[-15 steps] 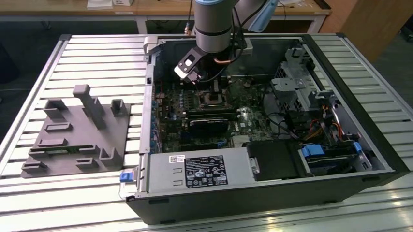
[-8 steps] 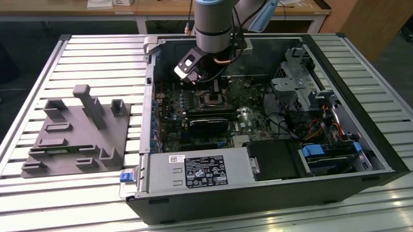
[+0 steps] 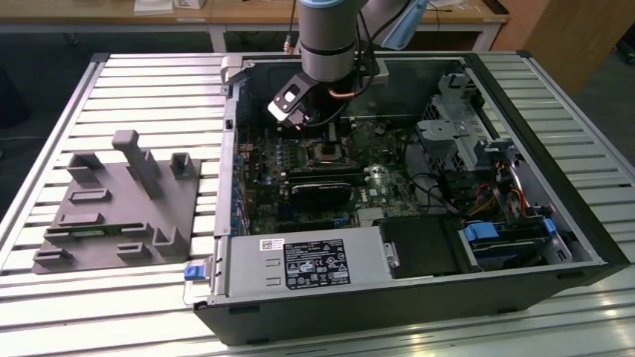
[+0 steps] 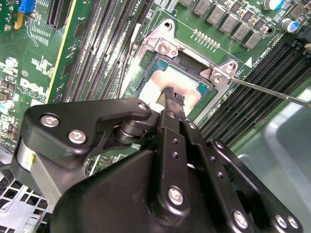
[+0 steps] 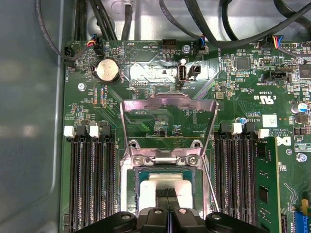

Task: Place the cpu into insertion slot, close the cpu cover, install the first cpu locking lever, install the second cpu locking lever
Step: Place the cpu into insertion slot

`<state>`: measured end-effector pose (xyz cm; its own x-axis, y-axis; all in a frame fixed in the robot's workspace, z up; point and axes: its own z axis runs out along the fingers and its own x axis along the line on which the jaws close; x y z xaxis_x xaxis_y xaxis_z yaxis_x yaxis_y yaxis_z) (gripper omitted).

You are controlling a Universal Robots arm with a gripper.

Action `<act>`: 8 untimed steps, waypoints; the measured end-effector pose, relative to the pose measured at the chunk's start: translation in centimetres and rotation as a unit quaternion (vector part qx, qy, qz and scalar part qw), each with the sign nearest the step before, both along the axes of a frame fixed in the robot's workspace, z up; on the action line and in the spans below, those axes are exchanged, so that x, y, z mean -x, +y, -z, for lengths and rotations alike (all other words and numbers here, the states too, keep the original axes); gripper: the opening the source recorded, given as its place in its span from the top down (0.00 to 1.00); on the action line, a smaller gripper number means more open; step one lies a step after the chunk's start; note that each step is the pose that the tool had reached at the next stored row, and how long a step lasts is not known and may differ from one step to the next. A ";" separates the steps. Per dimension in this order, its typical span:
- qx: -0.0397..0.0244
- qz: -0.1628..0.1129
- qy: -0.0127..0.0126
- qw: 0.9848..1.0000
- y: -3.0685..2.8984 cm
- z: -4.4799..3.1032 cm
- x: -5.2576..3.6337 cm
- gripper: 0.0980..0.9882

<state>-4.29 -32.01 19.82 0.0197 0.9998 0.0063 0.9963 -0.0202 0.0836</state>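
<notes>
The arm (image 3: 328, 37) reaches down into an open computer case (image 3: 397, 305) that lies on the slatted table (image 3: 149, 74). A grey holder (image 3: 119, 201) stands on the table beside the case, at the exterior view's left.

In both wrist views the cpu (image 5: 155, 182) lies flat inside the insertion slot (image 5: 128, 179), with its pale metal face up and the green board (image 5: 146, 73) around it. The tool (image 4: 174, 98) has its 2 fingers pressed together with nothing between them. Their tips are directly over the face of the cpu; I cannot tell if they touch it.

The cpu cover (image 5: 167, 103) is open and stands tilted up from its hinge at the edge of the slot. 2 thin metal levers (image 4: 272, 92) rise free, 1 at each side of the slot.
</notes>
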 end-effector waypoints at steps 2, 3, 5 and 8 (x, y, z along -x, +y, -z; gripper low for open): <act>0.000 0.000 0.000 1.000 0.01 -0.04 0.00 0.99; -0.001 0.000 0.000 1.000 0.02 -0.10 -0.01 0.99; 0.000 0.000 0.000 1.000 0.02 -0.35 -0.01 0.99; 0.000 0.000 0.000 1.000 0.01 -0.88 0.00 0.99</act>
<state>-4.29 -32.00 20.69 0.0198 0.9998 0.0065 0.9963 -0.0202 0.0837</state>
